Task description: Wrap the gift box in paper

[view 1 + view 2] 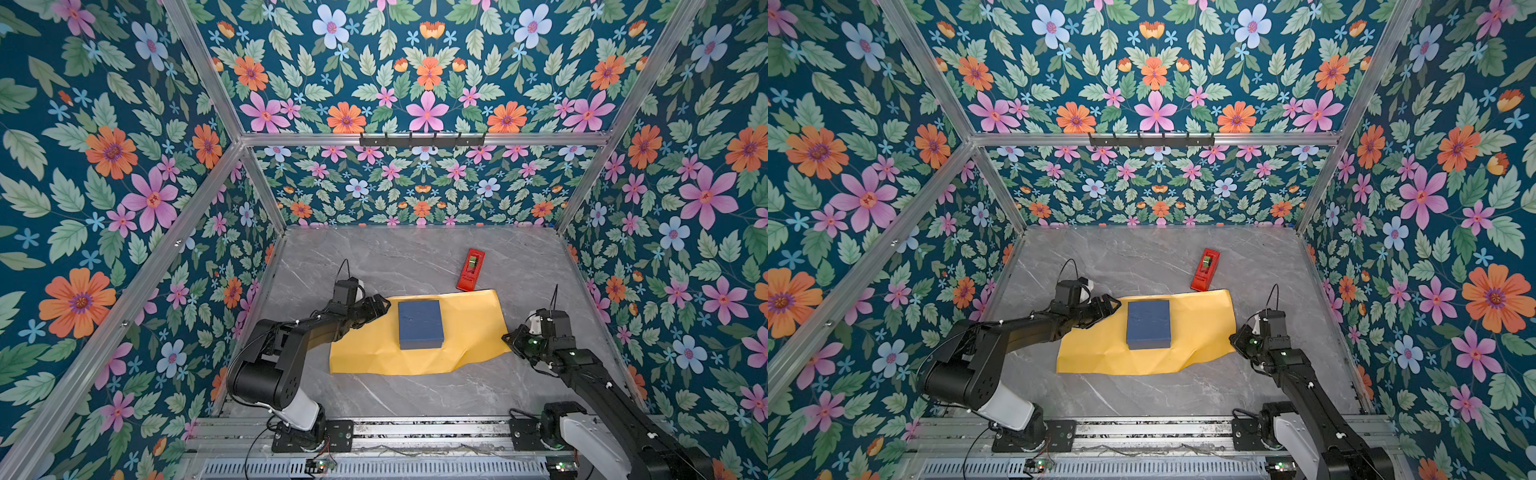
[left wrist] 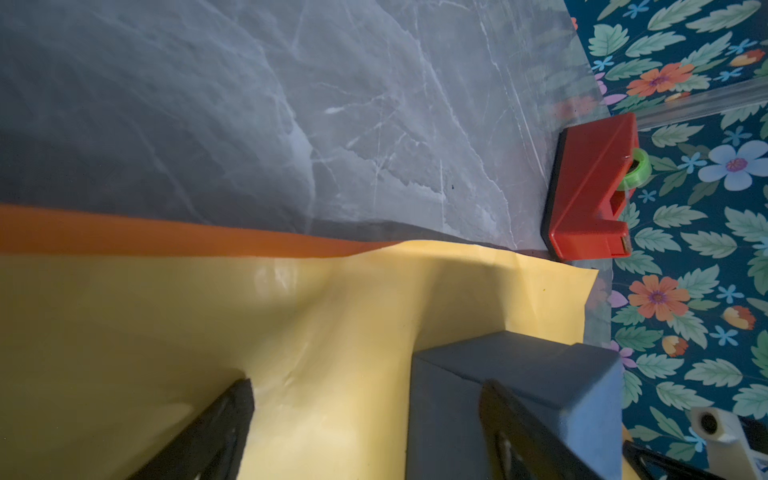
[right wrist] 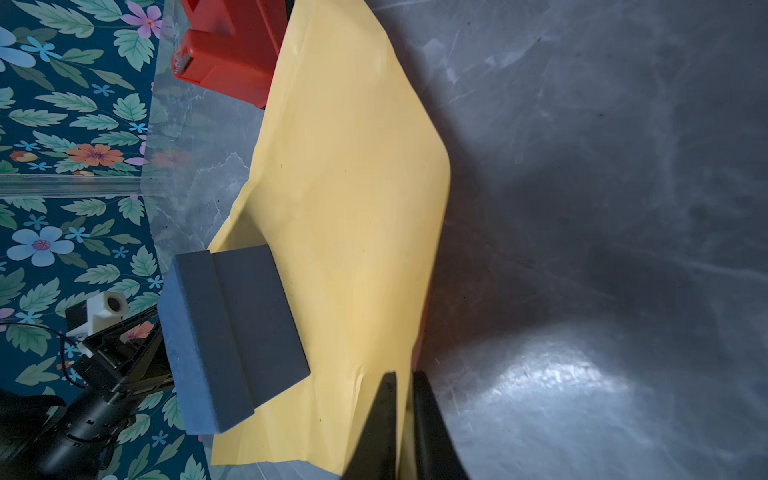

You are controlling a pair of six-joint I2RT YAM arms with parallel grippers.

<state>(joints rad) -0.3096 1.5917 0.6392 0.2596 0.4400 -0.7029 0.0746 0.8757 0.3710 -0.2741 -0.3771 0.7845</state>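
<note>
The navy gift box point(image 1: 420, 324) point(image 1: 1149, 324) lies flat on the yellow-orange paper point(image 1: 469, 328) point(image 1: 1200, 328), near the sheet's middle. My left gripper point(image 1: 380, 305) point(image 1: 1111, 307) hovers open at the box's far left corner. In the left wrist view the left gripper point(image 2: 365, 384) has one finger over the box point(image 2: 519, 365) and the other over bare paper point(image 2: 166, 332). My right gripper point(image 1: 509, 336) point(image 1: 1235, 338) is shut on the paper's right edge. The right wrist view shows the right gripper point(image 3: 405, 378) pinching the sheet point(image 3: 353, 187), with the box point(image 3: 232, 332) apart from it.
A red tape dispenser point(image 1: 470, 269) point(image 1: 1205, 270) point(image 2: 590, 191) point(image 3: 232, 50) sits just behind the paper's far edge, right of the box. The grey marble table point(image 1: 395, 257) is walled by floral panels on three sides. The arm bases stand along the front rail.
</note>
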